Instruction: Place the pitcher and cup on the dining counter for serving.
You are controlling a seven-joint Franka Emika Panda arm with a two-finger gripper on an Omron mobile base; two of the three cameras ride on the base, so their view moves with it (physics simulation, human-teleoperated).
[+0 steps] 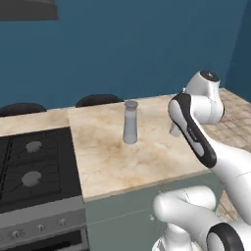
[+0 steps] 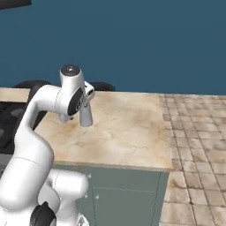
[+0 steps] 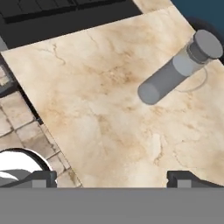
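- Closest in, the gripper (image 3: 111,177) hangs over the front part of the dining counter (image 1: 108,162), claw spread wide, one dark fingertip at each side of the hand view and nothing between them.
- Below the claw there is bare marble, and the tiled floor (image 2: 198,132) shows past the counter's edge.
- The arm rises from the base, bends up over the counter's front edge, and its wrist sits high above the slab; in the right base view the wrist partly covers the pitcher (image 1: 130,122).
- Further back the pitcher stands upright mid-counter, grey lid on, well apart from the claw; I cannot tell what is inside through the translucent wall.
- Beside the counter lies the dark stove (image 1: 34,166).
- At the far edge, dark stool backs (image 1: 98,100) poke up against the blue wall (image 1: 122,44).
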